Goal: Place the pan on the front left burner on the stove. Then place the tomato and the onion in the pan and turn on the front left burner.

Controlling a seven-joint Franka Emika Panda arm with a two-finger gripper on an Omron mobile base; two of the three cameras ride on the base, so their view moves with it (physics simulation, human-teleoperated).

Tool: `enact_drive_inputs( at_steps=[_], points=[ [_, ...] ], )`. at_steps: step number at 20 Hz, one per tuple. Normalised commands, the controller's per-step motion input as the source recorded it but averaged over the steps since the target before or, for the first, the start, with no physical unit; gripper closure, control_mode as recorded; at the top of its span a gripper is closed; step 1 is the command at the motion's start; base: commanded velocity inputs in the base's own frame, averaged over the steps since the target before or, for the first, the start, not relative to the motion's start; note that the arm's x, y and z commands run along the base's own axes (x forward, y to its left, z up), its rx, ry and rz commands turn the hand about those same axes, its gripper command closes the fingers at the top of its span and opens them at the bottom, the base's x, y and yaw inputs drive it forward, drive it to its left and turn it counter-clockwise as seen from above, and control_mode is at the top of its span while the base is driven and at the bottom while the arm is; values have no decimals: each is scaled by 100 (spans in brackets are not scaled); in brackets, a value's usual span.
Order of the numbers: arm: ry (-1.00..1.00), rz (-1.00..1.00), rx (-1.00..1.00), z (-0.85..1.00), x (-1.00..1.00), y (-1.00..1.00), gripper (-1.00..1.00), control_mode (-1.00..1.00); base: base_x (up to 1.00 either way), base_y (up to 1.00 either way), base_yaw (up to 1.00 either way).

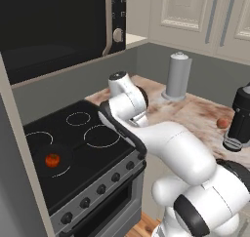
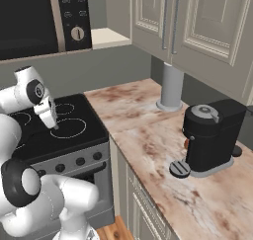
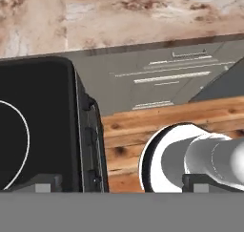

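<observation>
The tomato [image 1: 52, 159] lay in the pan [image 1: 54, 159] on the front left burner [image 1: 62, 170]. The onion [image 1: 222, 123] sat on the worktop [image 1: 195, 111], at three o'clock. The jaws stood spread, empty.

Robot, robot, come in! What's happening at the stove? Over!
Tool open, empty, over the stove. Tomato sits in the pan, front left burner. Onion on counter by coffee machine.
</observation>
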Motion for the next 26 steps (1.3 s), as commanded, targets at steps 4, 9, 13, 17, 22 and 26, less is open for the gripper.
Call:
enact_drive_inputs(
  at_steps=[4, 9, 13, 17, 22, 26],
  points=[
    [-5, -37, -19, 0, 18, -52, -100, -100, 0, 0, 0],
    [-13, -29, -14, 0, 14, -63, -100, -100, 0, 0, 0],
    [-10, -19, -6, 0, 18, -73, -100, -100, 0, 0, 0],
    [-9, -13, -3, 0, 6, -73, -100, -100, 0, 0, 0],
    [-5, -11, -1, 3, 0, -76, -100, -100, 0, 0, 0],
    [-2, -11, 0, 1, 0, -78, -100, -100, 0, 0, 0]
  ],
)
